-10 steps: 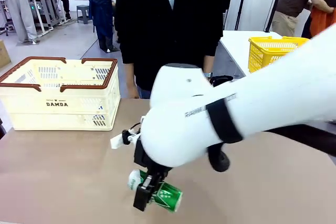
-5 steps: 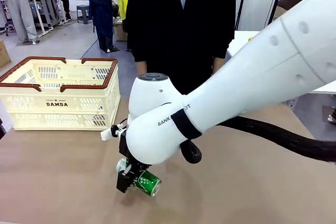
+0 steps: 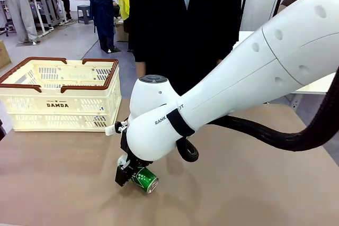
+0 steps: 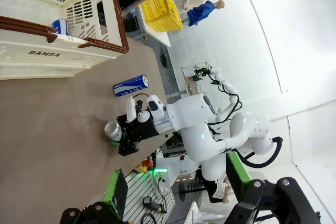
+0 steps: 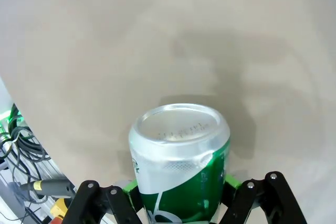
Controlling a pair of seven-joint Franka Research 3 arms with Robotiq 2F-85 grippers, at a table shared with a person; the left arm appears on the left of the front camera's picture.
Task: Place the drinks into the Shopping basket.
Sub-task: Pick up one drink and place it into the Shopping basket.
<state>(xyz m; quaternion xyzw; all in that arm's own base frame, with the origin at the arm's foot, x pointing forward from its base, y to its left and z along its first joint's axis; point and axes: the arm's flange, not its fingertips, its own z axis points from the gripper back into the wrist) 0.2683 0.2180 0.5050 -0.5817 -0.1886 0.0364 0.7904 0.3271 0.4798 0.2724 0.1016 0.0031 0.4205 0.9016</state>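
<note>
**Right tool carrying a green can, short of the Shopping basket**

The right tool (image 3: 134,175) is clamped on a green drink can (image 3: 145,179). In the right wrist view its jaws pinch the lower body of the can (image 5: 179,156), and the silver end faces up towards the camera. The can is held tilted. It looks just clear of the table, going by the shadow under it, though I cannot be sure. It sits on the robot's side of the Shopping basket (image 3: 58,104), off that basket's right corner and not yet over the rim.

The left tool (image 4: 173,166) hangs with its jaws wide and nothing between them, farther from the basket (image 4: 52,56) than the right tool (image 4: 128,135) is.

A blue drink can (image 4: 131,84) lies on its side on the table between the held can and the basket. What looks like another blue can (image 4: 60,26) stands inside the basket against its wall.

A person (image 3: 185,25) stands at the far side of the table, to the right of the basket.

Handling, as a judgement: the can is a thin metal shell, smooth and round, so it will slip or swivel in the pads and will roll if it is set down on its side. I cannot tell if it is full. Too hard a squeeze would dent the wall. The safest hold is across the middle of the body, with the pads on opposite sides. The present grip near one end leaves the other end overhanging, so a quick swing could pivot the can.
</note>
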